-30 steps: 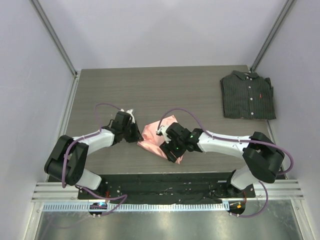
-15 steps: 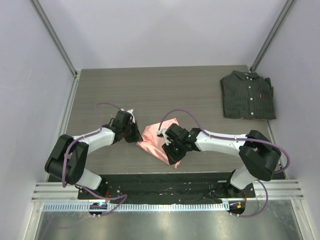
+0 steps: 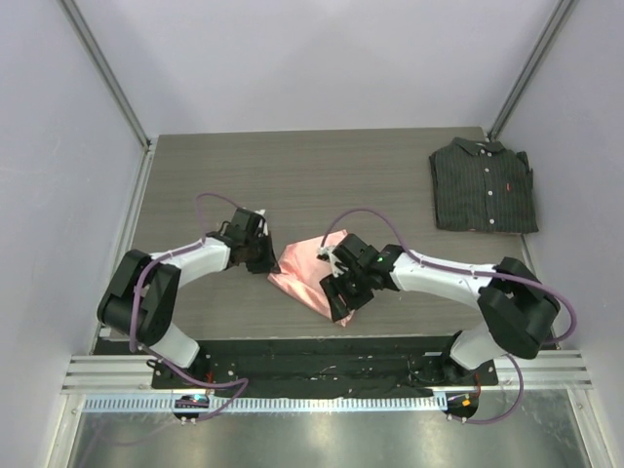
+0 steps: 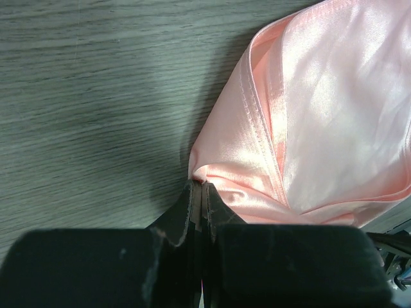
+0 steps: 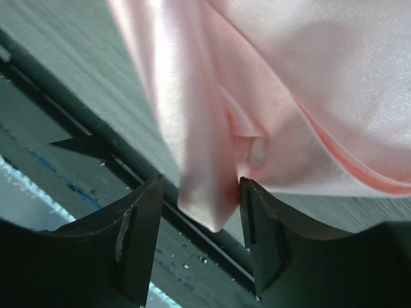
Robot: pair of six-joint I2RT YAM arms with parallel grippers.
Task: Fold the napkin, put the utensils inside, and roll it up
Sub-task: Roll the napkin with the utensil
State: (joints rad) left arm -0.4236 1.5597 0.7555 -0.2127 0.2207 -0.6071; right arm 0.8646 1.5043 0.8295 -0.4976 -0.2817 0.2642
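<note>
The salmon-pink satin napkin lies folded and bunched on the table between the two arms. My left gripper is shut on its left corner; in the left wrist view the fingers pinch a fold of the napkin. My right gripper is open at the napkin's near right corner; in the right wrist view a hanging corner of the napkin sits between the spread fingers, touching the right one. The fork is hidden or out of view.
A dark pinstriped folded shirt lies at the table's far right. The black base plate runs along the near edge, close under the right gripper. Grey walls stand on both sides.
My right gripper has shifted slightly toward the near edge along the napkin's corner. My left gripper has stayed in place, still pinching the cloth. The napkin looks about the same.
</note>
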